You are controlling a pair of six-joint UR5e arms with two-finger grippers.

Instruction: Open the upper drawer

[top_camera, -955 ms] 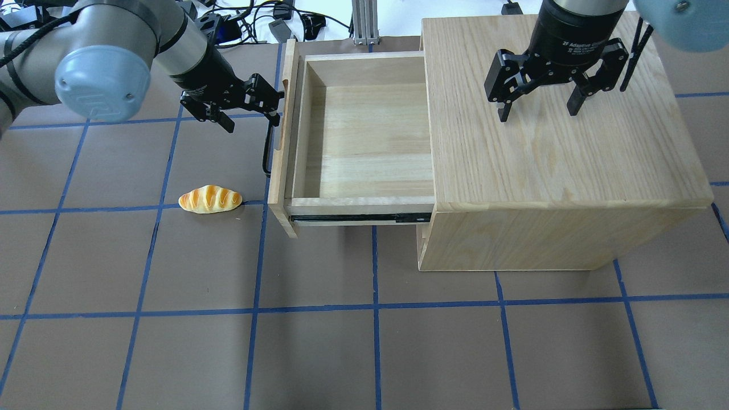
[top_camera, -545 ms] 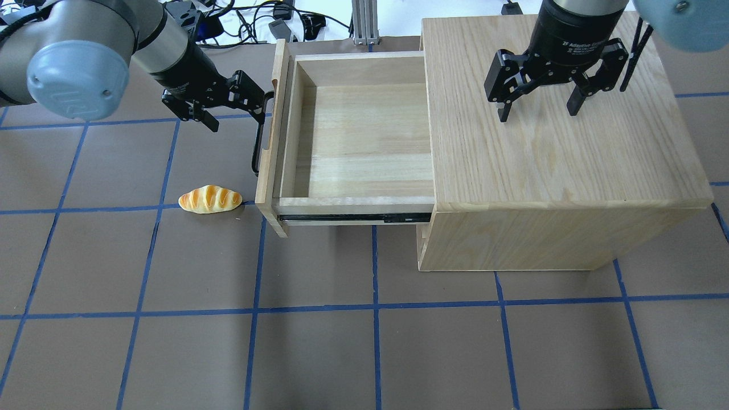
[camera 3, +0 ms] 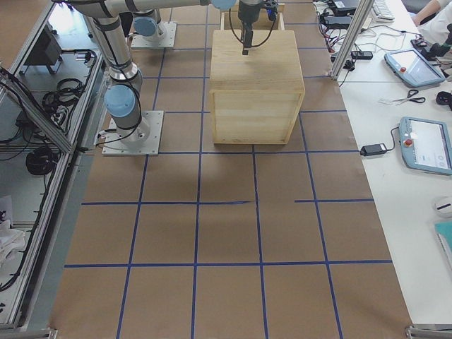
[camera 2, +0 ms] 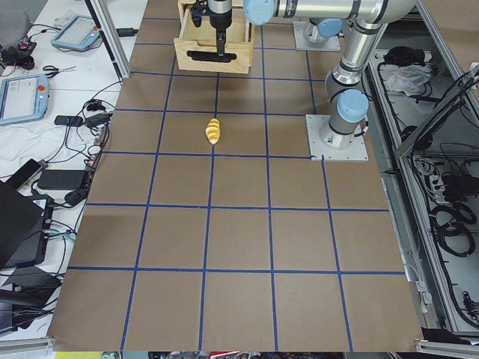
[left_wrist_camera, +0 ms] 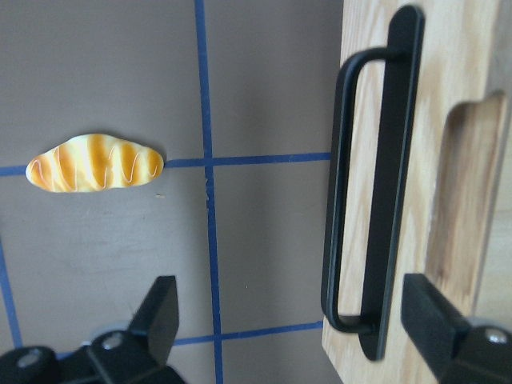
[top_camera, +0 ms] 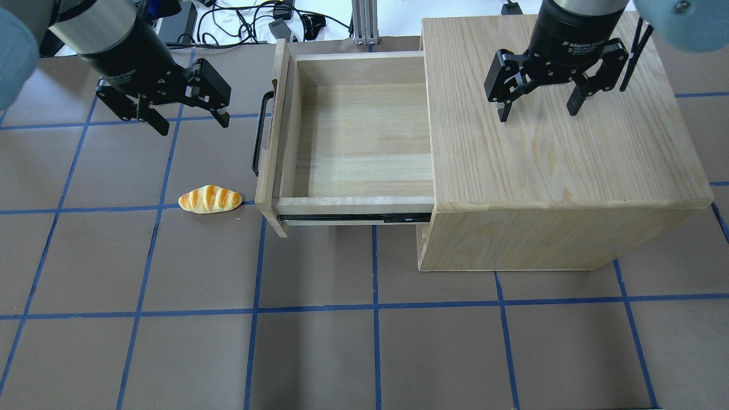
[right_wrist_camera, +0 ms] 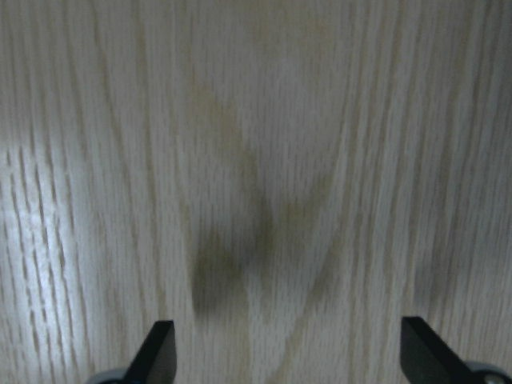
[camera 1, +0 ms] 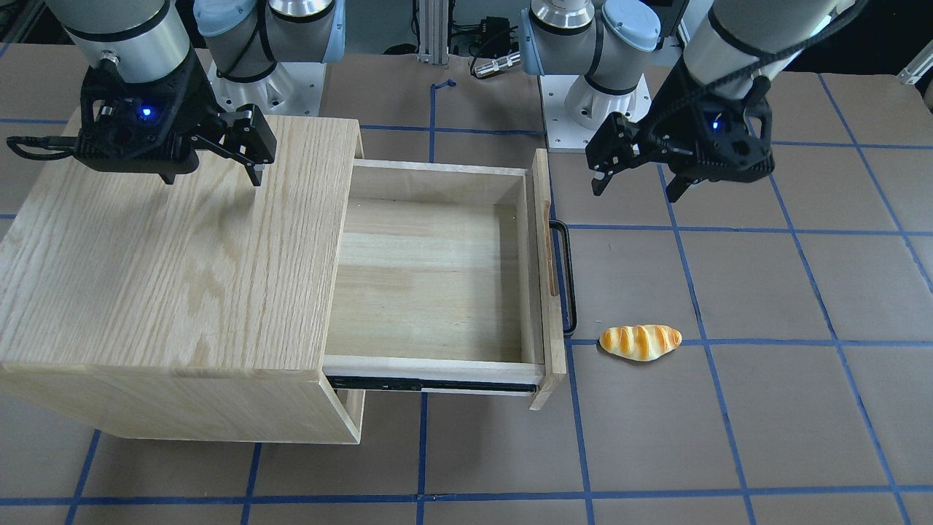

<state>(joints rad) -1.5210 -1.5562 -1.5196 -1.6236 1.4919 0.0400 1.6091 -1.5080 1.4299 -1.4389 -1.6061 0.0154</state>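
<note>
1. I have the upper drawer drawn far out of the oak-grain cabinet, on the cabinet side facing the robot's left arm. Its pale-wood floor and walls are open to the overhead camera. A black slide rail shows under one side wall.
2. The drawer's front panel is the part farthest from the cabinet. It carries the long black bar handle next to an oblong slot.
3. The left gripper hovers over the worktop, farther from the cabinet than the handle and clear of it. Its jaws are wide apart.
4. The right gripper hangs over the cabinet's top, jaws spread, fingertips close above the wood. I cannot tell whether they touch it. Its wrist camera fills with oak grain and a soft shadow.
5. A toy bread roll, golden with pale stripes, lies on the brown, blue-taped worktop. It sits beyond the drawer front as seen from the cabinet, near one end of the panel and apart from it.
</note>
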